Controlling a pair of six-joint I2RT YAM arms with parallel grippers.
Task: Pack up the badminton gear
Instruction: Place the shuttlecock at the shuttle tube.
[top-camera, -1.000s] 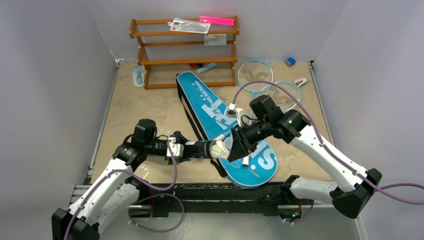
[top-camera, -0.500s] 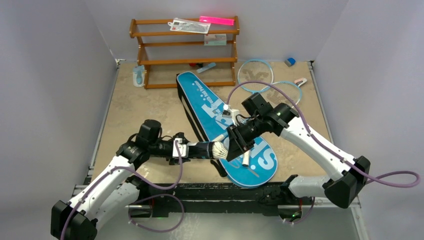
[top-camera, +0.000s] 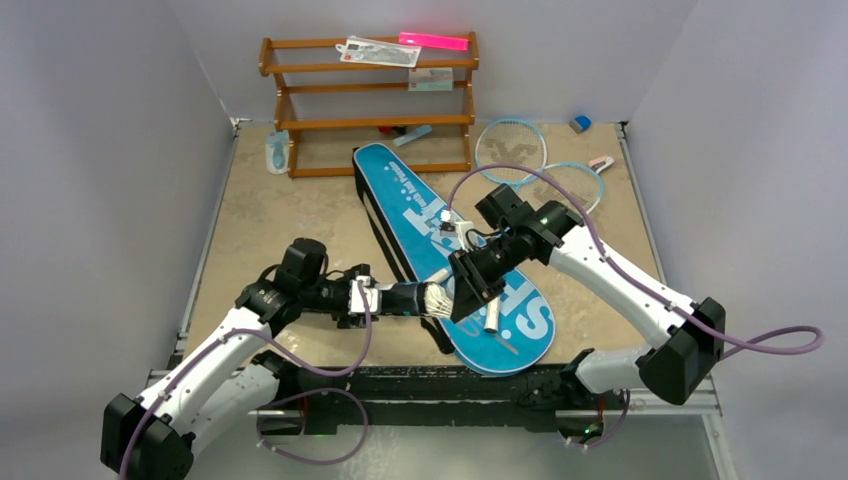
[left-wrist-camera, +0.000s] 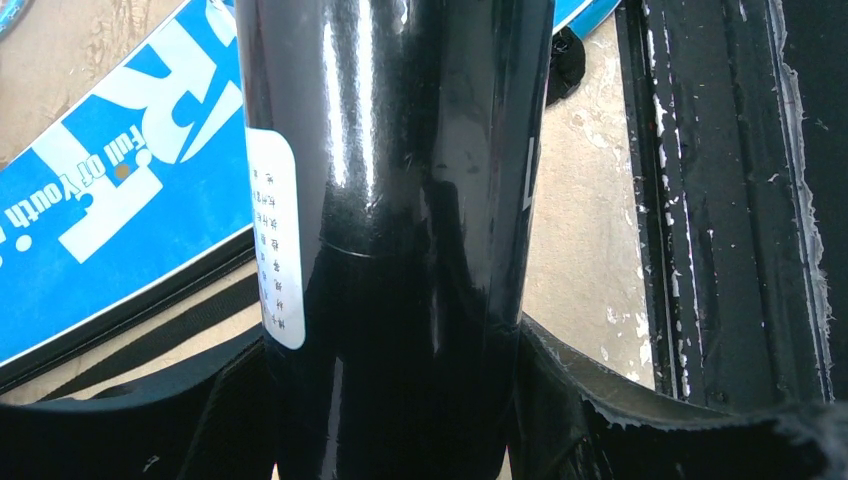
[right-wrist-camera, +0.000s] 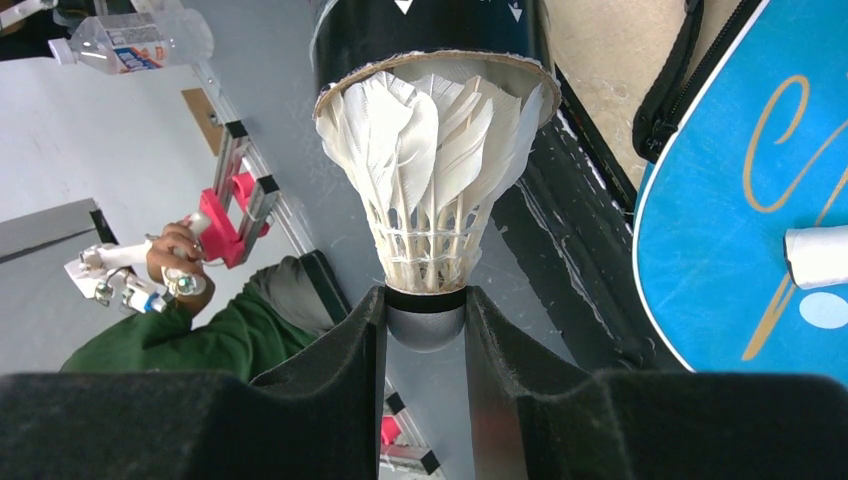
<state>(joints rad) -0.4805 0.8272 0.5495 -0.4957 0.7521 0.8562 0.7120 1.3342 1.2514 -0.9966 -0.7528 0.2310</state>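
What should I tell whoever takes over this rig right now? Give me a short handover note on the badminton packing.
Left end effector: shut on the black tube, held level above the table.
Right end effector: shut on the shuttlecock by its cork, feathers at the tube's open mouth.
Blue bag lies on the table; both rackets lie outside it, heads at the far right.
Done: shuttlecock lined up with the tube.
Left: push it in, then tube and rackets into the bag.
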